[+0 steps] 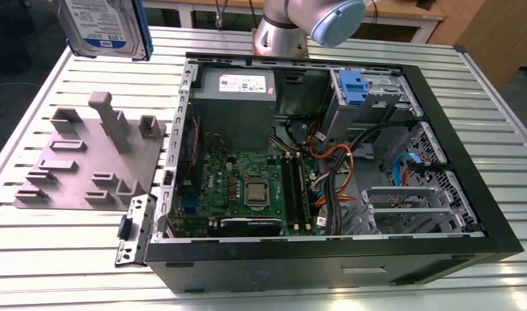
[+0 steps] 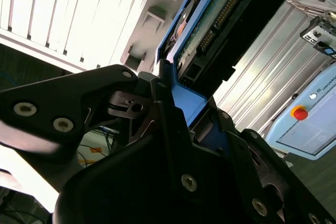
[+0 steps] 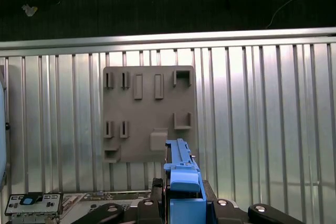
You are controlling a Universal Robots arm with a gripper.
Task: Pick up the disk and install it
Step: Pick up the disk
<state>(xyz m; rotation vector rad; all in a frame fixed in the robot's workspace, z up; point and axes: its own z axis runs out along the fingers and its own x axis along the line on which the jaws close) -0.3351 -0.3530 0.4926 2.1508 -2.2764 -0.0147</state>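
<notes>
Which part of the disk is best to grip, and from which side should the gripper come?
Grip the blue bracket at the end of the disk, coming from that end, jaws across its thin body: the flat, parallel faces suit a pinch. The gripper holds it so now.

On the slatted table [image 1: 47, 259]: fixture plate [image 1: 73, 165] at the exterior view's left, open computer case [image 1: 315, 262] just beside it on the right. Inside the case, power supply box [image 1: 237, 110] behind motherboard [image 1: 245, 188]. Behind the case, arm base [image 1: 279, 35]. Above the table on the plate's side, disk [image 1: 103, 26], clamped in gripper [image 3: 182, 195].
</notes>
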